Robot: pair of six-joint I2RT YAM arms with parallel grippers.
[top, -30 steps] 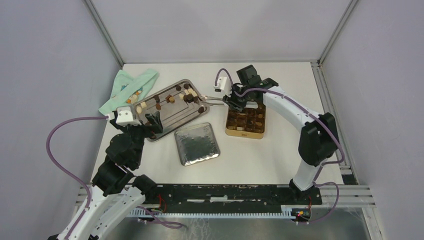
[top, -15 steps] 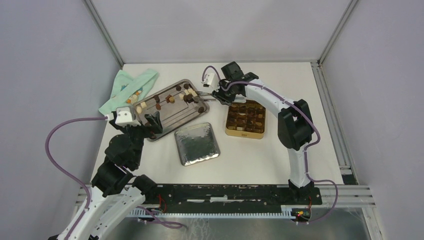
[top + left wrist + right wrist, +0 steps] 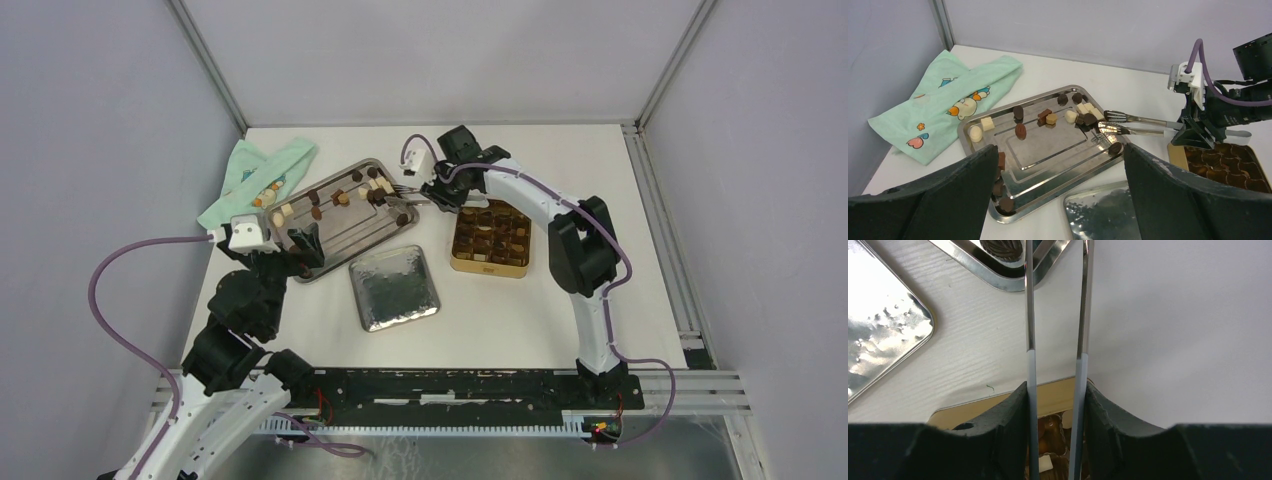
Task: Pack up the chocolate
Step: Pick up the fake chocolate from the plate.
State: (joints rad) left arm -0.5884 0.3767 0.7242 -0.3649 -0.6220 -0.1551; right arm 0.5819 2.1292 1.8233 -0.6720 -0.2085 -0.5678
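Several small dark, brown and cream chocolate pieces [image 3: 342,197] lie scattered on a steel tray [image 3: 352,236]; they also show in the left wrist view [image 3: 1020,131]. More pieces sit in the gold tin's cells [image 3: 490,232]. My right gripper [image 3: 443,197] is shut on metal tongs [image 3: 412,197], between the tray and the tin. The tong tips [image 3: 1108,123] stand apart over the tray's right end, beside a dark piece [image 3: 1090,119]. In the right wrist view my gripper [image 3: 1055,390] clamps both tong arms [image 3: 1029,315]. My left gripper [image 3: 305,246] is open and empty above the tray's near-left edge.
A silver lid [image 3: 395,288] lies face down in front of the tray, left of the tin. A mint-green printed cloth [image 3: 255,178] lies at the back left. A dark piece [image 3: 1115,148] sits at the tray's right corner. Walls close in the sides and back.
My right gripper has swung left from above the tin's far-left corner towards the tray, carrying the tongs so that their tips now reach over the tray's right end. The left arm has barely moved.
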